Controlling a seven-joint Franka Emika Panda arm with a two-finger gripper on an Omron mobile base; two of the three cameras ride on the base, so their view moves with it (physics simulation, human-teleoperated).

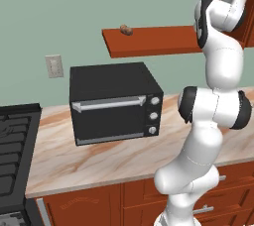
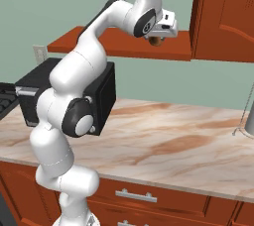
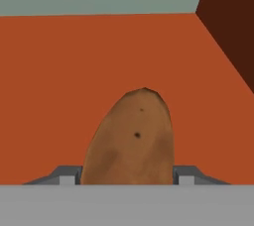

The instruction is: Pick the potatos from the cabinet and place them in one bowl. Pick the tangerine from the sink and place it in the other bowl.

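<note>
Two potatoes sit on the open shelf board (image 1: 149, 41) of the cabinet (image 2: 225, 14). One lies far out toward the shelf's free end (image 1: 126, 29), well apart from the arm. The other potato (image 3: 131, 138) lies near the cabinet's side wall, between the tips of the gripper (image 2: 158, 39). In the hand view a grey fingertip (image 3: 67, 174) stands at each flank of it, right at the skin, so the pincer looks narrowed around the potato; I cannot tell whether the pads press firmly enough to carry it.

To do this step well, I judge the jaws should finish closing across the short width of the oval, near its thickest part, since the rough skin should grip fairly well but a hold near the tapered end could slip. The lift should then go straight up off the board before the hand pulls back, so the potato does not drag along the wood.

Going by size, the marbled counter (image 2: 188, 141) spreads below, then the black toaster oven (image 1: 115, 102) directly under the shelf, a stove (image 1: 15, 145) at the far side, and a wall outlet (image 1: 54, 66). The cabinet wall beside the hand leaves little sideways room, and open counter lies under the likely retreat path.
</note>
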